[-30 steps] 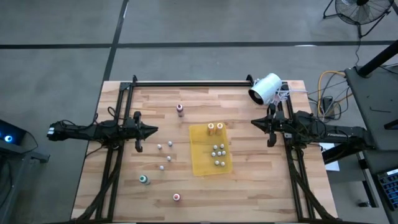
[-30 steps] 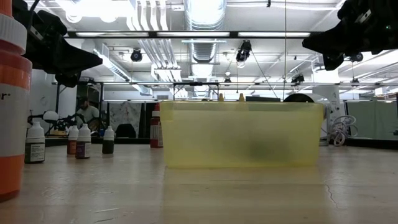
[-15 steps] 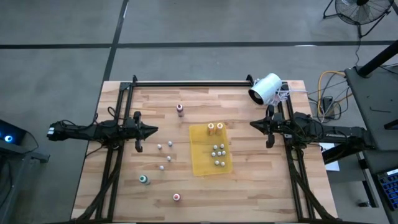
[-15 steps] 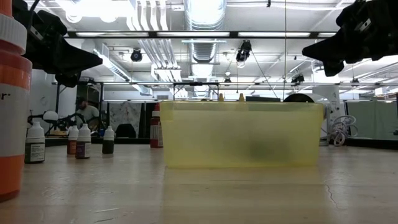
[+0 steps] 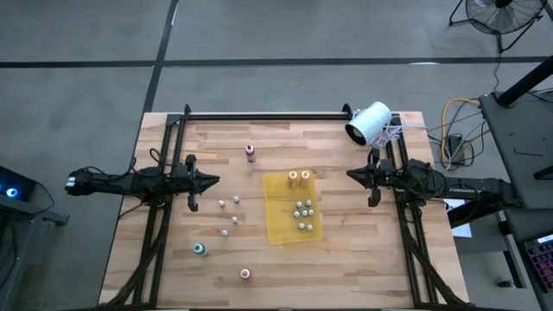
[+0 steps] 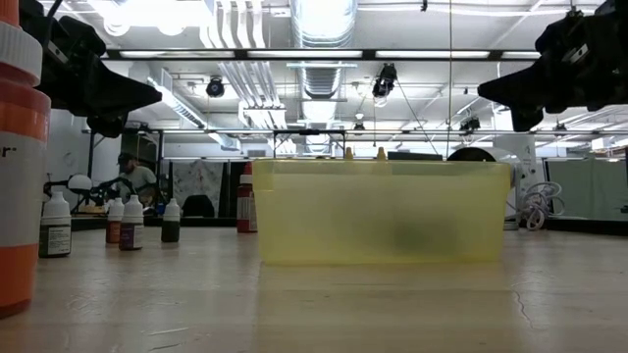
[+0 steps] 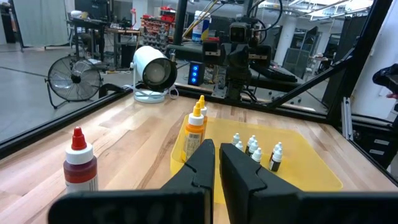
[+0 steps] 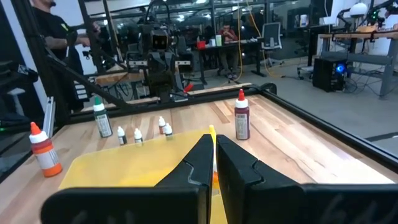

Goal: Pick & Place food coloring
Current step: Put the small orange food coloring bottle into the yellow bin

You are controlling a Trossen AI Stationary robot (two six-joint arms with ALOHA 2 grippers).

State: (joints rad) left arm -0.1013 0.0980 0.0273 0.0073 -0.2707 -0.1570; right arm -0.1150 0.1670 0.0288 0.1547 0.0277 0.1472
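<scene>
High view: both arms level, inward-pointing.

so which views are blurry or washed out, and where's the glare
Low view: the orange bottle at the edge is a close blur, ceiling lights glare overhead, and the yellow tray glows translucent. High view: even, soft light. Wrist views: the near fingers blur at the bottom.

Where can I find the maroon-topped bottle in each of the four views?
High view: maroon-topped bottle, up and left of the yellow tray.
Low view: probably the dark red bottle at the tray's left end.
Left wrist view: bottle at left, near.
Right wrist view: bottle right of centre.
Shared landmark: the yellow tray.
</scene>
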